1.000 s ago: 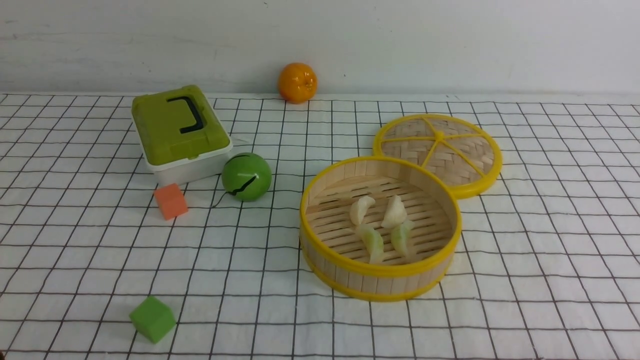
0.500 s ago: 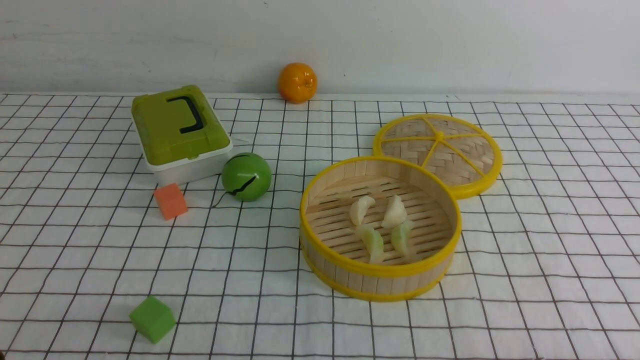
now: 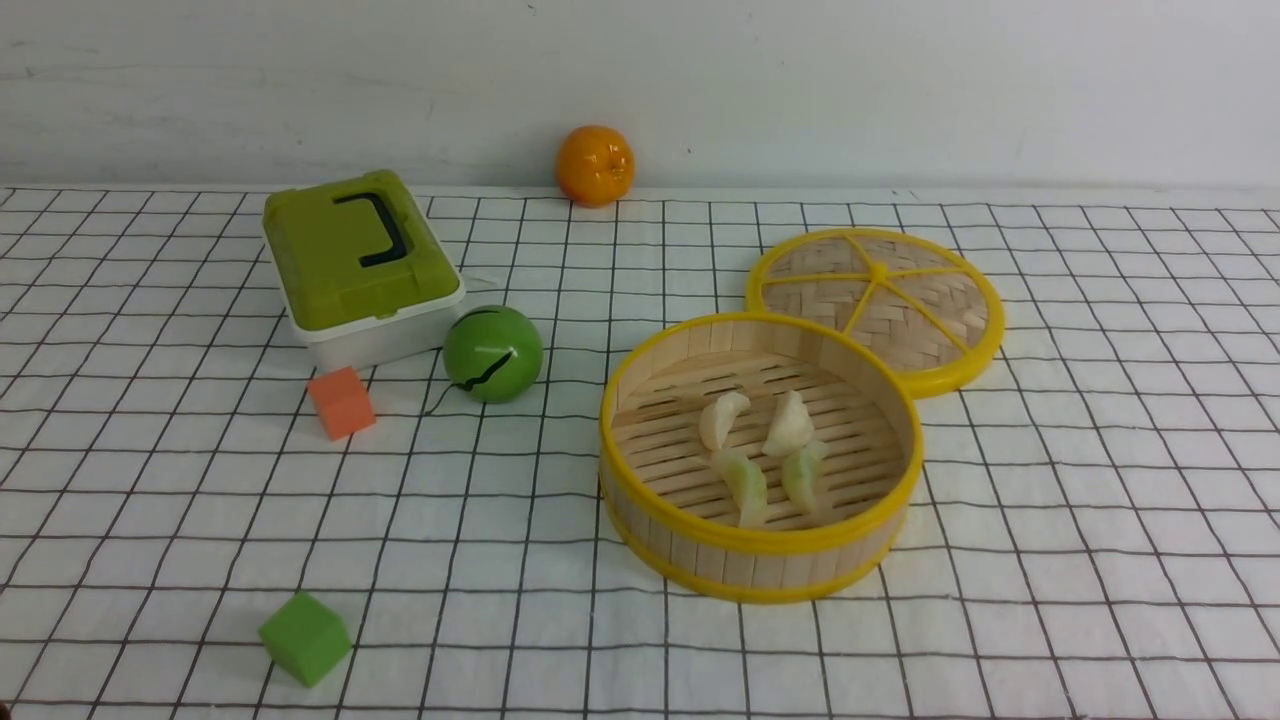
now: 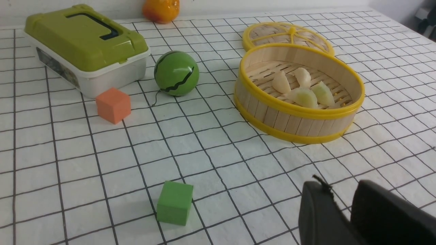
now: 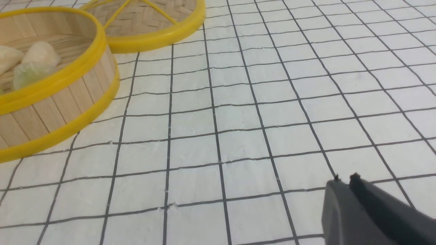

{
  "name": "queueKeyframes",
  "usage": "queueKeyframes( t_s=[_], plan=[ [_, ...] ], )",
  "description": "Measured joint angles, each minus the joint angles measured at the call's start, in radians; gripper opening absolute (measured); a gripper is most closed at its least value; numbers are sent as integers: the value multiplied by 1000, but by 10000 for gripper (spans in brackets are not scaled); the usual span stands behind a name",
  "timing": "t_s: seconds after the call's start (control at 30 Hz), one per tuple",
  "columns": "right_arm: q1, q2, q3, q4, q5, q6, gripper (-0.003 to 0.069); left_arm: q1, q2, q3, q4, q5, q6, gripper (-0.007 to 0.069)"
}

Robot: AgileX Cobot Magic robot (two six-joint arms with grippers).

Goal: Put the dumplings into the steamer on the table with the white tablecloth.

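The steamer [image 3: 760,545] stands right of centre on the white tablecloth [image 3: 1100,500] that covers the table. On its slatted floor lie the dumplings: two creamy white ones [image 3: 722,418] behind, two pale green ones [image 3: 746,485] in front. Neither arm shows in the front view. In the left wrist view my left gripper [image 4: 342,190] hovers over bare cloth, well short of the steamer [image 4: 296,110], open, nothing between its fingers. My right gripper [image 5: 344,179] is over the cloth off to the side of the steamer [image 5: 51,102], fingers together, holding nothing.
The flat woven lid [image 3: 880,305] lies on the cloth by the steamer's far side. A green-lidded box [image 3: 355,255], a green ball [image 3: 493,353] and an orange cube [image 3: 341,402] sit at left. A green cube [image 3: 305,637] lies near the front edge, an orange [image 3: 595,165] by the wall.
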Motion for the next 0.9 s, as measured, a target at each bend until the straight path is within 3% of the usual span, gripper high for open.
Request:
queueKeyframes(
  t_s=[0.17, 0.3, 0.5, 0.53, 0.57, 0.7, 0.9],
  plan=[
    [0, 0, 0, 0, 0, 0, 31, 5, 0, 21, -42, -51, 22, 155],
    [0, 0, 0, 0, 0, 1, 37, 54, 0, 74, -51, -178, 84, 152],
    [0, 0, 0, 0, 0, 2, 42, 327, 0, 267, -158, -603, 138, 27],
    [0, 0, 0, 0, 0, 2, 42, 346, 0, 282, -163, -615, 138, 22],
    [0, 0, 0, 0, 0, 2, 46, 434, 0, 351, -169, -711, 137, -12],
    [0, 0, 0, 0, 0, 2, 50, 528, -26, 432, -128, -750, 109, -12],
    [0, 0, 0, 0, 0, 2, 60, 641, -111, 467, -110, -627, 47, -12]
  ],
)
